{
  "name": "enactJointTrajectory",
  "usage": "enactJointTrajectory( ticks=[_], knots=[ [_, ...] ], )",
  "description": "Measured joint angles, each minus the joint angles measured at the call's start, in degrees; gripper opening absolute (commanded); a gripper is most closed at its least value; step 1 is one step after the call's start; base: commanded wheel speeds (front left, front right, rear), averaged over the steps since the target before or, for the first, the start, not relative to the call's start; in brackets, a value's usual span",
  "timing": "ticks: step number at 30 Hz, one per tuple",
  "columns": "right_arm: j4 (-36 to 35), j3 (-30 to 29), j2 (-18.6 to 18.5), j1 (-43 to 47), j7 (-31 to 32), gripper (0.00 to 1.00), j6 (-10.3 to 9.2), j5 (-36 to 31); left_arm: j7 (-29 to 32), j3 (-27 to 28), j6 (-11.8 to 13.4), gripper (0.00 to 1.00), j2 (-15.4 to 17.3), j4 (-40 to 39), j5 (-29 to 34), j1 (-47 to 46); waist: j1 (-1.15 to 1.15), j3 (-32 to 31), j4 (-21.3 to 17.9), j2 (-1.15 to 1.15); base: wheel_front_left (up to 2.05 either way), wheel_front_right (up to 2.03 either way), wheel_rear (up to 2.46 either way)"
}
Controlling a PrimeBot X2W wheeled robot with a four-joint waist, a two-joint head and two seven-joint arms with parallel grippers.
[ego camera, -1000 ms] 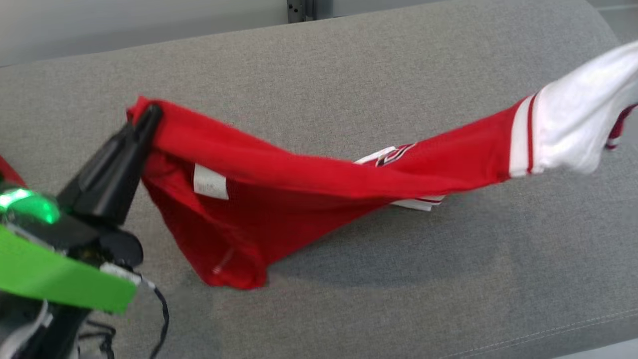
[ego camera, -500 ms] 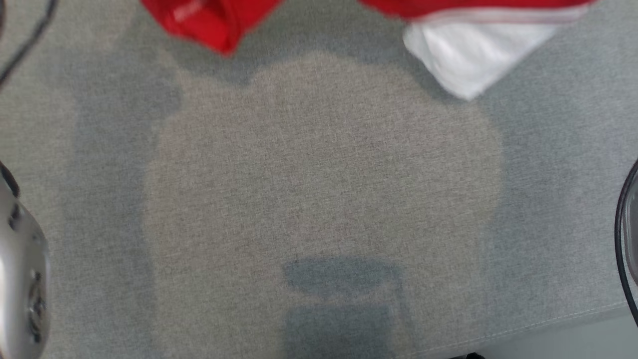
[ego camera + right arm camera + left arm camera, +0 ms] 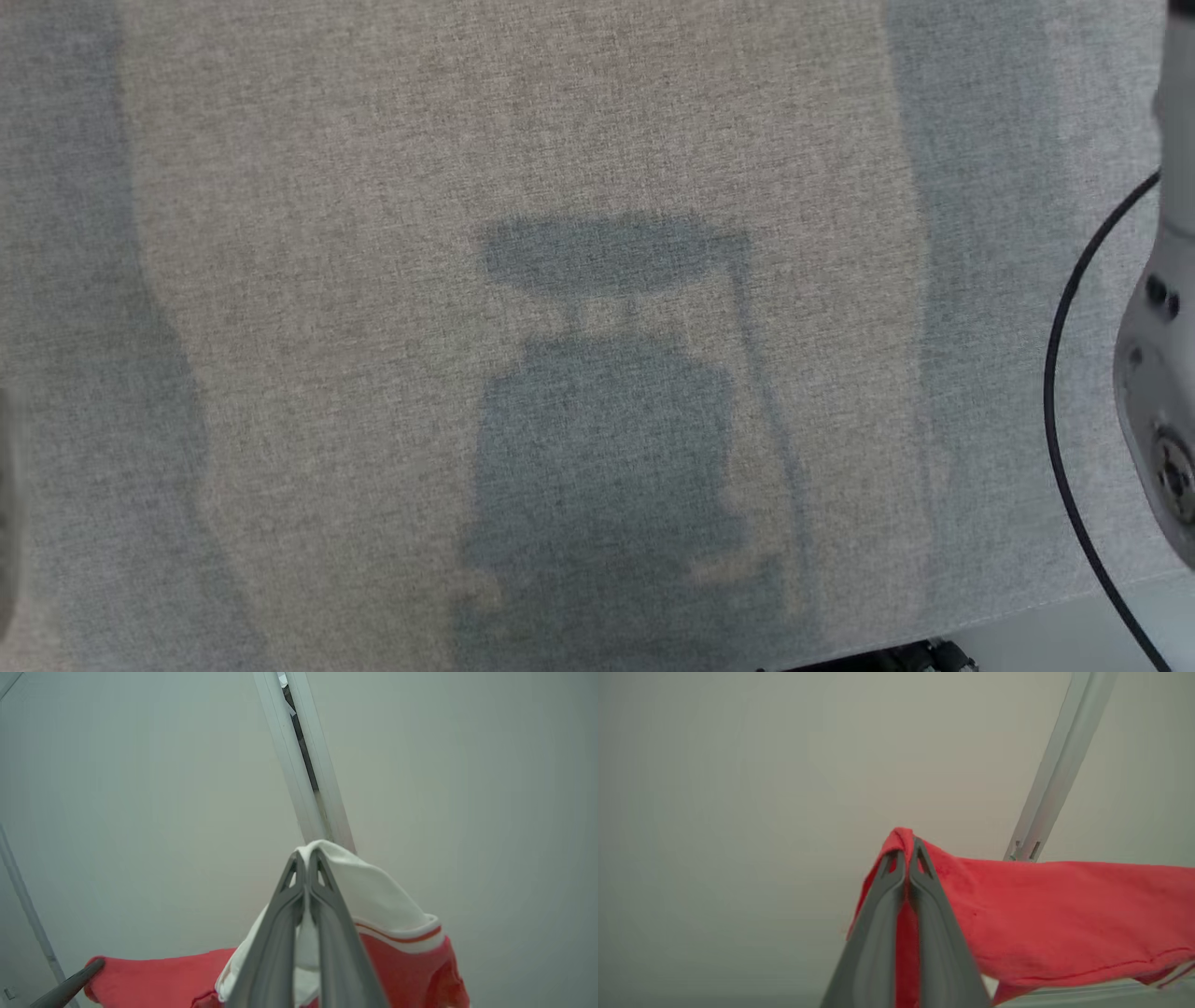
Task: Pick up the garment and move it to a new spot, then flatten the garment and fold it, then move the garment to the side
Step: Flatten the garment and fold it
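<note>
clamping one red end of the garment [image 3: 1041, 905], the left gripper [image 3: 906, 845] is clenched on cloth; the right gripper [image 3: 306, 855] pinches its white end, both before a pale wall [image 3: 738, 788].

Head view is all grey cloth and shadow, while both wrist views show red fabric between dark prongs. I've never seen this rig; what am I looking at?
This is a two-armed robot. Its head camera looks down on a shadowed grey upholstered surface, with a pale arm at the right edge. Each wrist camera looks along its own claw. The left claw is shut on the red end of the garment; the right claw is shut on its white end, so the garment hangs between them before a pale wall.
</note>
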Motion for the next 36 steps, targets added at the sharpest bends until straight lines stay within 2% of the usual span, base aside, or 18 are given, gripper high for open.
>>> enactJointTrajectory(
  ticks=[2, 5, 7, 10, 13, 16, 19, 24, 30, 36],
  knots=[
    [-1.41, 2.57, -2.05, 5.74, -0.87, 0.0, 0.0, 2.72, -0.21, -2.32, -0.16, 0.0, 0.0, 1.14, -2.11, 4.47, 0.0, 0.27, 0.14, 0.0, 0.0, 0.0, 0.0],
    [-6.21, 4.81, -6.15, 17.39, -1.75, 0.0, 0.01, 6.58, 1.34, -8.64, -0.22, 0.0, 1.15, -2.53, -7.65, 12.88, -0.01, -0.47, 0.27, 0.0, 0.0, 0.0, 0.0],
    [-10.09, 5.61, -9.33, 25.72, -2.04, 0.0, 0.0, 8.48, 2.56, -11.92, -0.27, 0.0, 3.77, -6.73, -11.21, 19.35, -0.01, -1.41, 0.34, 0.0, 0.0, 0.0, 0.0],
    [-16.58, 5.32, -12.69, 37.89, -1.98, 0.0, 0.0, 11.5, 4.02, -13.36, -0.26, 0.0, 8.78, -13.97, -16.72, 29.09, -0.01, -3.59, 0.51, 0.0, 0.0, 0.0, 0.0],
    [-21.03, 4.43, -13.99, 49.31, -1.89, 0.0, 0.0, 13.29, 4.74, -13.76, -0.21, 0.0, 12.79, -21.15, -18.35, 39.57, -0.02, -6.44, 0.64, 0.0, 0.0, 0.0, 0.0],
    [-24.01, 2.67, -14.15, 59.05, -1.41, 0.0, 0.0, 14.23, 6.32, -14.36, 2.1, 0.0, 14.24, -29.3, -19.86, 51.53, -0.03, -9.75, 0.61, 0.0, 0.0, 0.0, 0.0],
    [-25.5, 0.74, -14.06, 67.38, -0.76, 0.0, 0.01, 14.38, 6.73, -14.55, 6.32, 0.0, 15.97, -37.3, -20.13, 62.45, -0.03, -13.27, 0.53, 0.0, 0.0, 0.0, 0.0],
    [-25.75, -1.63, -14.24, 80.05, 0.62, 0.0, 0.01, 14.01, 6.14, -15.57, 13.35, 0.0, 14.71, -49.19, -22.58, 79.65, -0.03, -19.08, 0.44, 0.0, 0.0, 0.0, 0.0],
    [-25.27, -3.18, -13.22, 93.54, 0.69, 0.0, 0.01, 14.28, 3.81, -19.08, 19.93, 0.0, 11.63, -55.21, -22.45, 95.0, -0.03, -25.31, 0.81, 0.0, 0.0, 0.0, 0.0],
    [-23.38, -4.77, -11.41, 101.49, -0.52, 0.0, 0.01, 15.03, 3.07, -22.94, 21.83, 0.0, 8.43, -55.49, -22.4, 100.94, -0.03, -28.61, 2.57, 0.0, 0.0, 0.0, 0.0]
  ],
)
